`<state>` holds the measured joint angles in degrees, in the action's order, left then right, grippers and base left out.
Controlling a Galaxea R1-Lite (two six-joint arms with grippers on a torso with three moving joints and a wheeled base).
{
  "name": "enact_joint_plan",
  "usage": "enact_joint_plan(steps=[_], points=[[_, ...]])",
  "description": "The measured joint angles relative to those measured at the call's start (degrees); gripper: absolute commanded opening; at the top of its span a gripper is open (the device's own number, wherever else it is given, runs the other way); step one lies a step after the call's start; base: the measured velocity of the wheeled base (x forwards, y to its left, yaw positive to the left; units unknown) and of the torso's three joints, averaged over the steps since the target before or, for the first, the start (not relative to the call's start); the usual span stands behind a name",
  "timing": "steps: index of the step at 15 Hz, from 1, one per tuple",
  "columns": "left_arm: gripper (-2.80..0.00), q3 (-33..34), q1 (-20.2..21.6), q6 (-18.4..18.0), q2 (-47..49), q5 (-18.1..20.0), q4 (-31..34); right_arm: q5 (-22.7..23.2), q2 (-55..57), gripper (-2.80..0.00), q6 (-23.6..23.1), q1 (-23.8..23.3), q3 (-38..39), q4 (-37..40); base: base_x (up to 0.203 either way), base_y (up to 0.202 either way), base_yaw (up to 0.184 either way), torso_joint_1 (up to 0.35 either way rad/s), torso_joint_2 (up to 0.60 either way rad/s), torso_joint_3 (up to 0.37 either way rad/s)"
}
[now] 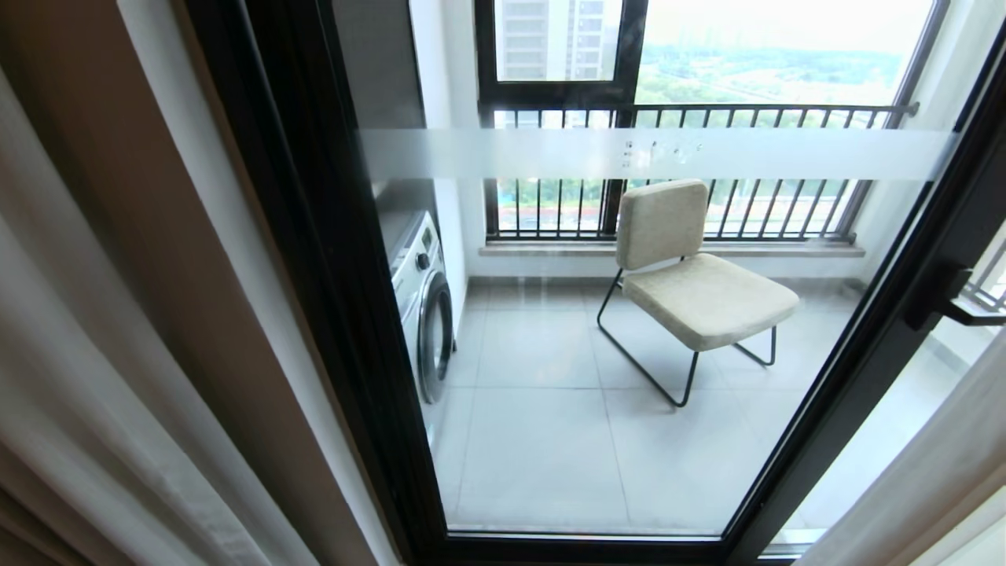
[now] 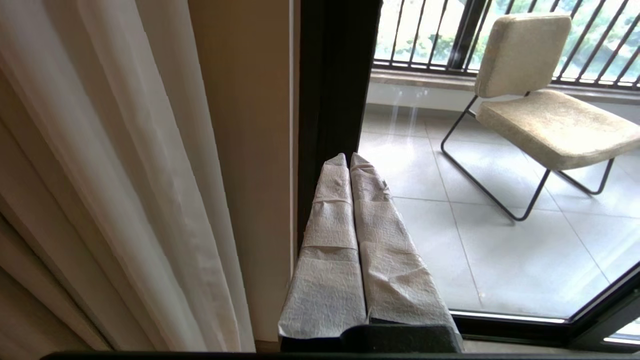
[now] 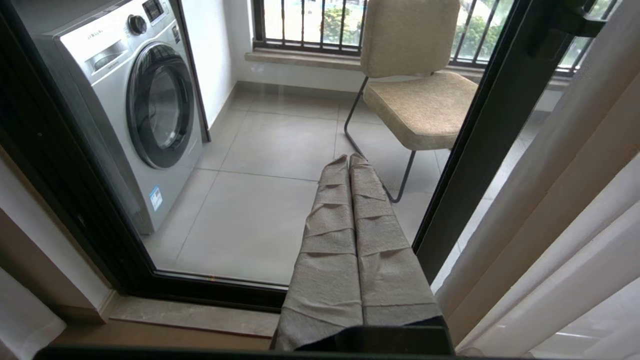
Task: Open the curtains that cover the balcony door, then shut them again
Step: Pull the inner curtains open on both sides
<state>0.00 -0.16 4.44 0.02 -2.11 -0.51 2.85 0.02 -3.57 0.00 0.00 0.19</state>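
A tiled balcony floor point(image 1: 542, 424) lies beyond the balcony door point(image 1: 330, 259), whose black frame holds one glass panel crossed by one frosted white band point(image 1: 652, 153). One black handle point(image 1: 955, 303) sits on the frame at the right. Out on the balcony stand one beige chair point(image 1: 692, 267) on a thin black metal frame, toward the far right, and one silver front-loading washing machine point(image 1: 420, 303) against the left wall. Behind them a black railing point(image 1: 707, 118) runs across the outer window.

The curtains point(image 1: 86, 369) are drawn aside, leaving the glass uncovered: on the left, near the camera, hang pale sheer folds with thicker beige fabric beside them, and a second bunch of curtain point(image 1: 927, 479) hangs at the near right edge.

Neither arm shows in the head view. In its wrist view the left gripper point(image 2: 349, 160) points toward the left door frame, its two cloth-wrapped fingers point(image 2: 330, 220) pressed together with nothing between them, just beside the left curtain folds but apart from them. The right gripper point(image 3: 348, 160) is likewise clenched empty, its two wrapped fingers point(image 3: 330, 235) pointing at the glass, with the right curtain close alongside.
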Motion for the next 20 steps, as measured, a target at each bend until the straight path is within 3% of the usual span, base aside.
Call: enact_joint_plan(steps=[20], points=[[-2.8, 0.0, -0.02, -0.01, 0.0, 0.02, 0.06, 0.02, 0.0, -2.8, 0.0, 0.0, 0.0, -0.03, 0.0, -0.192, 0.002, 0.002, 0.0, 0.002]])
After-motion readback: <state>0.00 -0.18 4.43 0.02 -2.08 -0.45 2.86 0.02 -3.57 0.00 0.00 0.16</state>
